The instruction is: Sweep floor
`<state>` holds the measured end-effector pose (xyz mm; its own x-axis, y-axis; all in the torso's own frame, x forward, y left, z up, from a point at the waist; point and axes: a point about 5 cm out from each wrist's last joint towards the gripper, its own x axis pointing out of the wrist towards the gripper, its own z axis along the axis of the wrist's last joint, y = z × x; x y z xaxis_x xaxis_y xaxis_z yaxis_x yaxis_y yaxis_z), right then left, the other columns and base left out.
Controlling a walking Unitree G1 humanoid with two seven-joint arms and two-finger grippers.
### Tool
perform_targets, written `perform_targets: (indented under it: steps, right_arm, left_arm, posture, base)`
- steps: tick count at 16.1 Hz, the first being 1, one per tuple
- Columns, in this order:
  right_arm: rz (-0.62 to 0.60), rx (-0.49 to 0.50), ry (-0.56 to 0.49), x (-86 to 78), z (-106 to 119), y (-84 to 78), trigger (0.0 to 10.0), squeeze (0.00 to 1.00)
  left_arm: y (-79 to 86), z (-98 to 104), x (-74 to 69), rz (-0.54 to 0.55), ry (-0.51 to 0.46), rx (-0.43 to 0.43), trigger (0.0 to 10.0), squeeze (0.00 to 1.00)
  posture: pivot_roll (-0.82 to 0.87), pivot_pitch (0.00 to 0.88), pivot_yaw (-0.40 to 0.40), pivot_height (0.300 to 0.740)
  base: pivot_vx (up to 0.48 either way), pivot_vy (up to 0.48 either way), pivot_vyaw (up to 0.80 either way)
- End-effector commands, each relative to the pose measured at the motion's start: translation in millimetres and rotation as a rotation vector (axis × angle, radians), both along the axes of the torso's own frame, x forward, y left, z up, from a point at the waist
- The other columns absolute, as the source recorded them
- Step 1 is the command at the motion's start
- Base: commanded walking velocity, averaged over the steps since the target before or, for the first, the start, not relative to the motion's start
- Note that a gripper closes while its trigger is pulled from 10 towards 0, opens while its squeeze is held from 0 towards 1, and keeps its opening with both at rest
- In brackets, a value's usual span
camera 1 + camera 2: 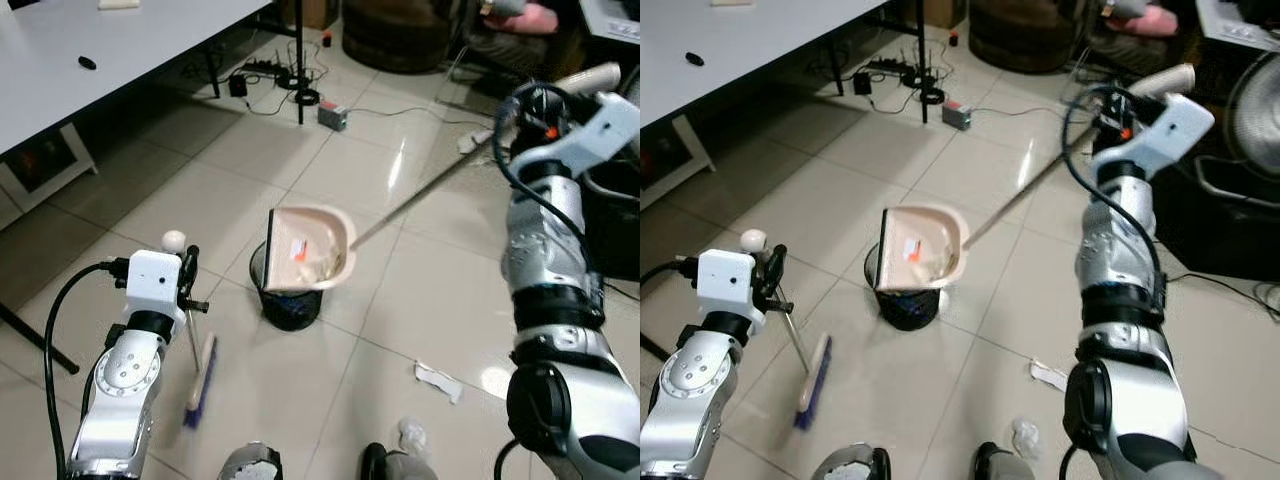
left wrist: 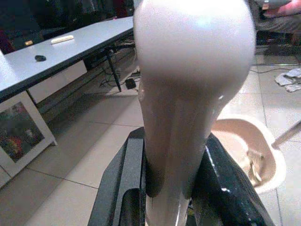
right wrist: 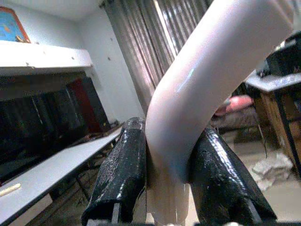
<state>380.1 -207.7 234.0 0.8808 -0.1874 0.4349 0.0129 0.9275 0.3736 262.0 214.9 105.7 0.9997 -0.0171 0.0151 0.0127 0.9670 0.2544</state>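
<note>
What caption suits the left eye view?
Right tool tips a dustpan over a black bin; left tool holds the broom.

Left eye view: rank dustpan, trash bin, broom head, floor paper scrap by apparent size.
1. dustpan, tipped over the bin.
2. trash bin, mostly hidden under the pan, so unsure against it.
3. broom head.
4. paper scrap.

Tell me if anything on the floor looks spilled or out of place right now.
Yes. A torn scrap of white paper and a crumpled wad lie loose on the tiles, apart from the black bin, while the dustpan tips over it. A power strip with tangled cables sprawls beside the table leg.
</note>
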Motion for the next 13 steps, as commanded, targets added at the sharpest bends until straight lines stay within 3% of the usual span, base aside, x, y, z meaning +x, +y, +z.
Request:
perform_targets:
  steps: [1,10,13]
  right_arm:
    - [0.003,-0.026,-0.094,0.5,17.4,6.3,10.0,0.00]
    - [-0.060,-0.364,-0.328,-2.1,34.2,70.0,10.0,0.00]
    - [-0.038,-0.431,-0.388,-3.1,41.9,91.1,10.0,0.00]
  left_arm:
    - [1.3,5.5,0.0,-0.001,-0.021,0.028,10.0,0.00]
    - [6.6,7.3,-7.6,0.014,-0.018,0.043,10.0,0.00]
    - [7.1,6.7,-12.9,0.018,-0.010,0.047,10.0,0.00]
  posture:
    - [0.12,0.126,0.003,0.740]
    - [0.15,0.165,-0.001,0.740]
    - [0.16,0.187,-0.007,0.740]
  base:
    - [0.000,0.000,0.00]
    - [0.000,0.000,0.00]
    - [0.000,0.000,0.00]
